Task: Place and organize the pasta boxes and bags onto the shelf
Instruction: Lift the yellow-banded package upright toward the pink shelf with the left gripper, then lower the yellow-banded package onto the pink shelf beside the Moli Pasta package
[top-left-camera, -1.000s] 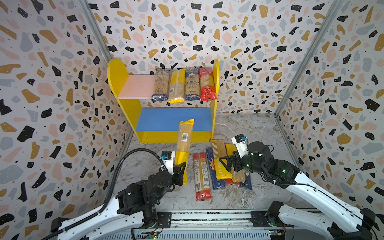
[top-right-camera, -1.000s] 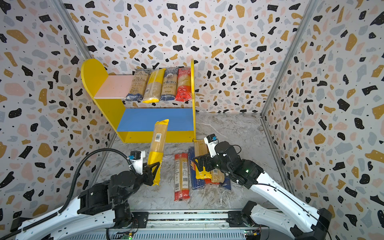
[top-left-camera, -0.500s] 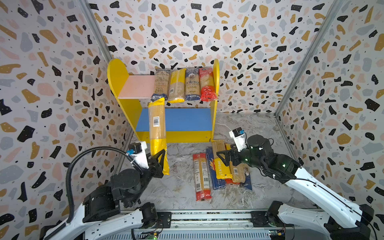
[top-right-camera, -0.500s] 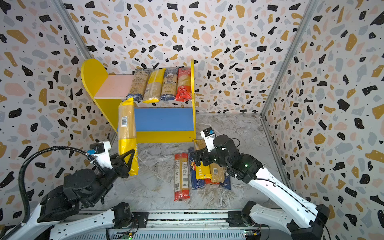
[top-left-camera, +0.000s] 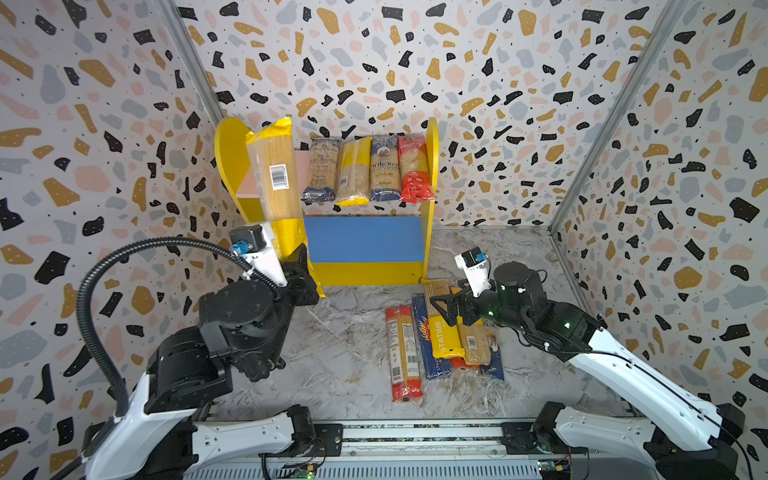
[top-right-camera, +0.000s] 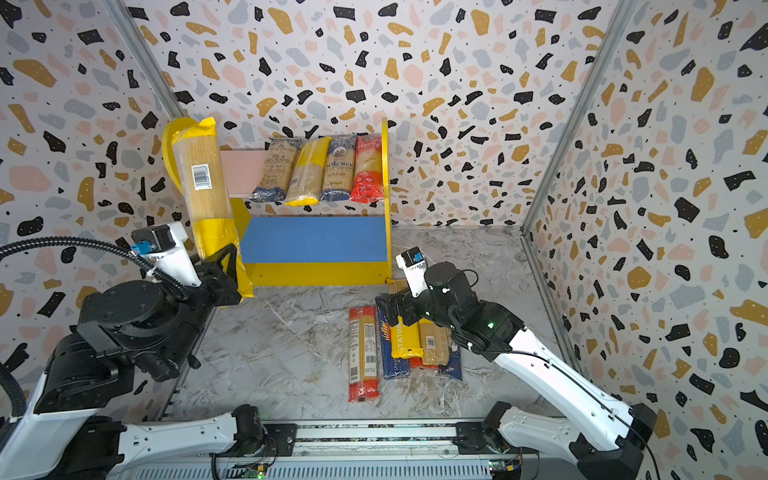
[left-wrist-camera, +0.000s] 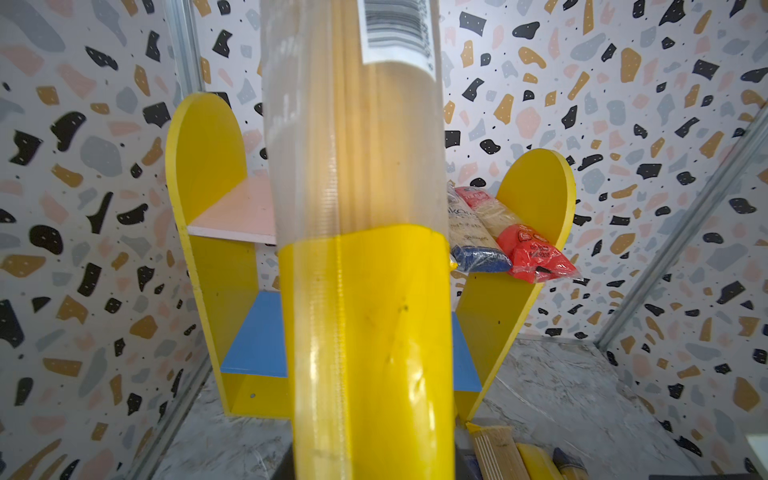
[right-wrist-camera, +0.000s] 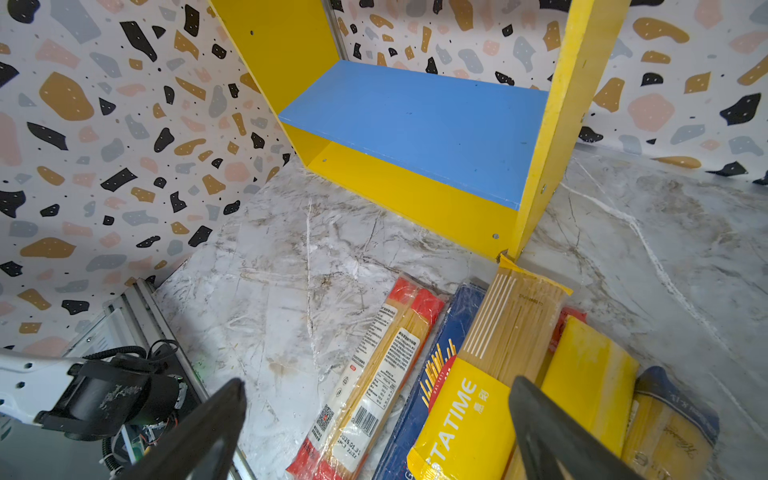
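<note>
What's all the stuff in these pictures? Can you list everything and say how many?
shelf: one, yellow sides, with a pink upper board and a blue lower board, at the back wall.
shelved packs: four, with dark blue, yellow, dark blue and red ends, side by side on the right part of the pink upper board.
held pack: one, clear with yellow ends, upright before the shelf's left side.
floor packs: about six, red, dark blue and yellow, overlapping on the marble table.
walls: three, speckled, around everything.
left gripper: one, black, shut on the held pack's lower end.
right gripper: one, black, open above the floor packs.
</note>
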